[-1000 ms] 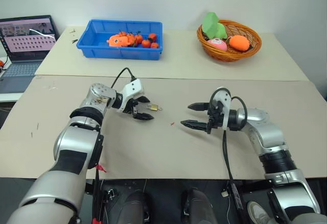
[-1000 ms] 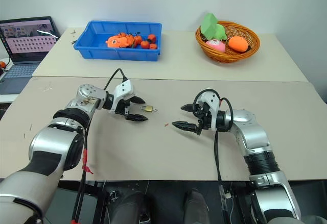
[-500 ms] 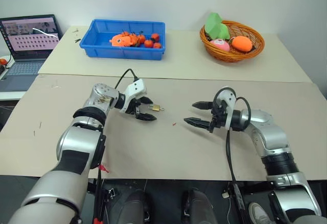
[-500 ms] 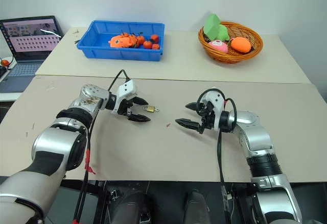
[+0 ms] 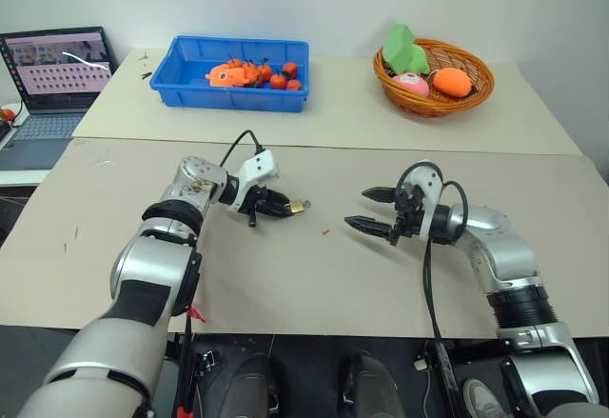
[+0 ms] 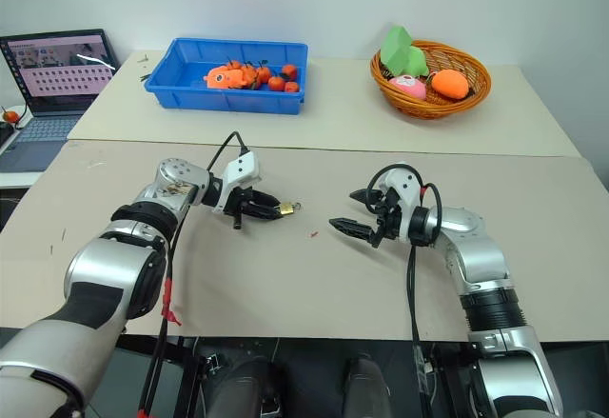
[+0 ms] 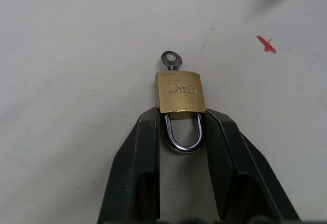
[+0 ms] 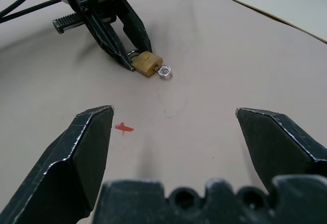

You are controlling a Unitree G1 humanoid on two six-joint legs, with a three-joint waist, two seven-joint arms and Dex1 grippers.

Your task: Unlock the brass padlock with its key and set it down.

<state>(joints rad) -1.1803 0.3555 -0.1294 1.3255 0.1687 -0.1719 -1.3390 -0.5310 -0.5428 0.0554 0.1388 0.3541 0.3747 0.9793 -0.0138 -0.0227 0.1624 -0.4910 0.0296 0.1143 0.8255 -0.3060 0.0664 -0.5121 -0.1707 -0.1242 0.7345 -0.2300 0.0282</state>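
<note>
The brass padlock [image 7: 180,92] lies flat on the beige table, its silver shackle pointing back between my left gripper's fingers. The key [image 7: 170,60] sticks out of the body's far end, ring outward. My left gripper [image 5: 285,209] is low over the table, its two black fingertips pressed against the shackle end of the padlock [image 5: 298,207]. My right gripper [image 5: 356,207] hovers a short way to the right, wide open and empty, facing the padlock [image 8: 147,63] and key [image 8: 164,71].
A small red speck [image 5: 324,232] marks the table between the grippers. On the far table stand a blue tray [image 5: 238,102] with orange fruit toys and a wicker basket [image 5: 433,94] of toys. A laptop [image 5: 52,70] sits far left.
My left gripper's fingers have closed from wide open onto the padlock's shackle end. The right gripper has stayed open and hardly moved.
</note>
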